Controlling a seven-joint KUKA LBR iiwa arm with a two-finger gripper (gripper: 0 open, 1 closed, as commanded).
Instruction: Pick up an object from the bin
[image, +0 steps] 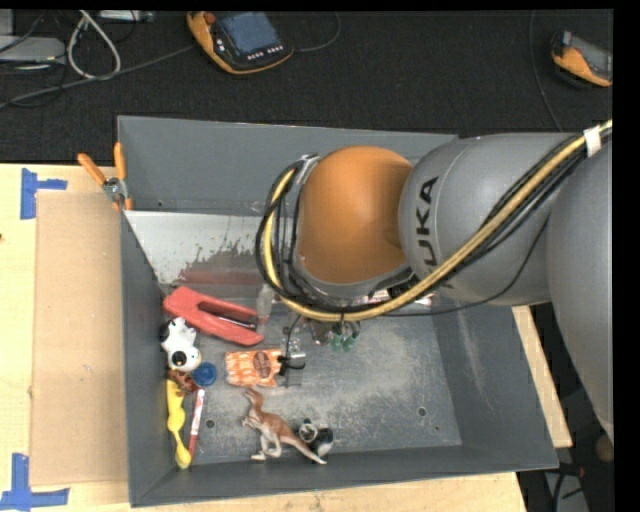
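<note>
My gripper (292, 357) reaches down from under the arm's orange cover into the left middle of the bin. It stands right at the right end of an orange crinkled packet (248, 367), touching or nearly touching it. A red flat tool (211, 311) lies just up and left of the packet. Below the packet, a brown toy animal (274, 430) lies on its side, and a small black and white thing (316, 435) rests beside it.
Along the bin's left wall lie a white and black toy (180, 344), a blue cap (204, 375), a yellow banana-like toy (177, 421) and a red and white stick (197, 414). The arm and its cables cover the bin's upper right part.
</note>
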